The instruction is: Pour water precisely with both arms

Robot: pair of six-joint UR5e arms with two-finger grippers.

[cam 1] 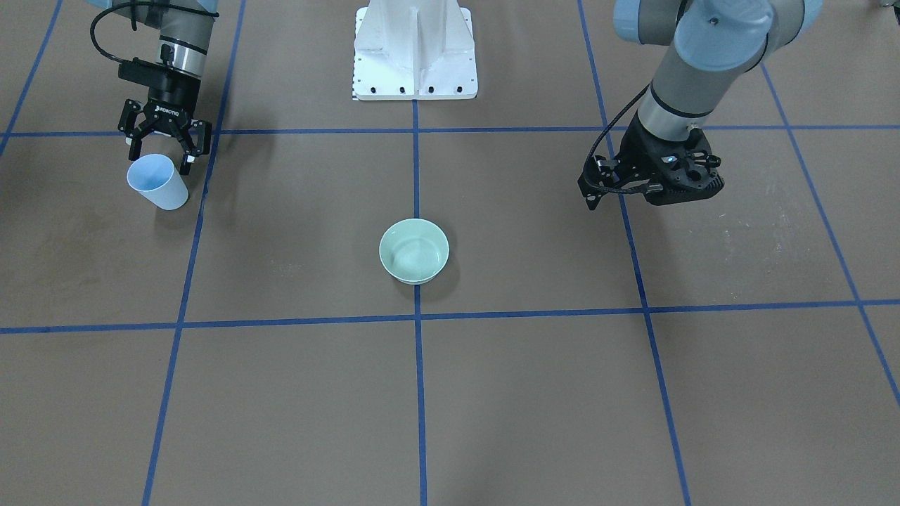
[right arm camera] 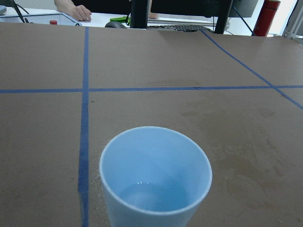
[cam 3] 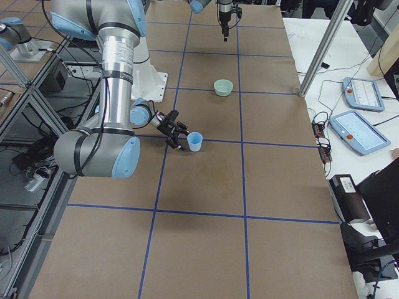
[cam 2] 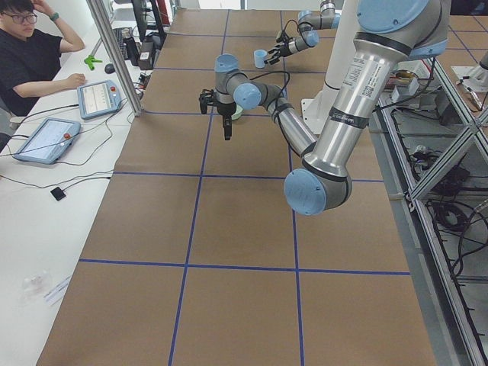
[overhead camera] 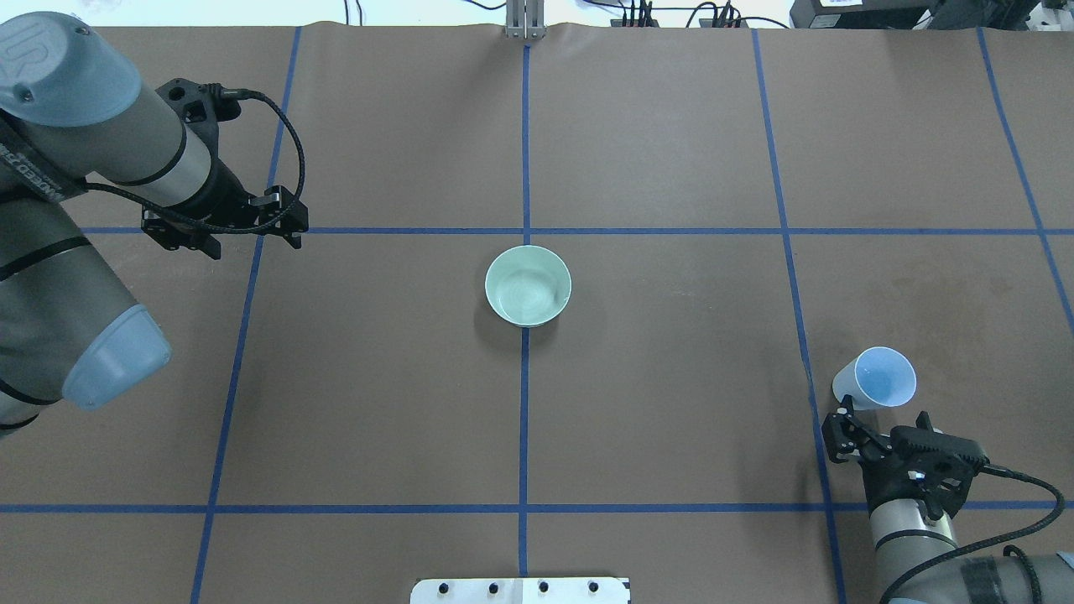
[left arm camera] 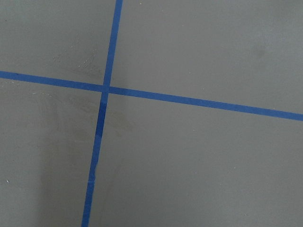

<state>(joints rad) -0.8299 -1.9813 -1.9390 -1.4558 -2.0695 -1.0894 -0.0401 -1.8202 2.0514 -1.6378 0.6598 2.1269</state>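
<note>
A light blue cup [cam 1: 158, 183] stands upright near the table's right end, also in the overhead view [overhead camera: 877, 377]. The right wrist view looks into the cup [right arm camera: 156, 156] and shows a little water [right arm camera: 154, 196] at its bottom. My right gripper [cam 1: 160, 160] is open, low, just on the robot's side of the cup, not gripping it. A mint-green bowl [cam 1: 414, 249] sits at the table's centre [overhead camera: 528, 285]. My left gripper [cam 1: 591, 199] points down above bare table far to the bowl's left [overhead camera: 292, 226], its fingers open and empty.
The white pedestal base [cam 1: 415, 49] stands at the robot's edge of the table. Blue tape lines [left arm camera: 102, 113] grid the brown surface. An operator [cam 2: 30, 53] sits with tablets [cam 2: 46, 137] at a side bench beyond the far edge.
</note>
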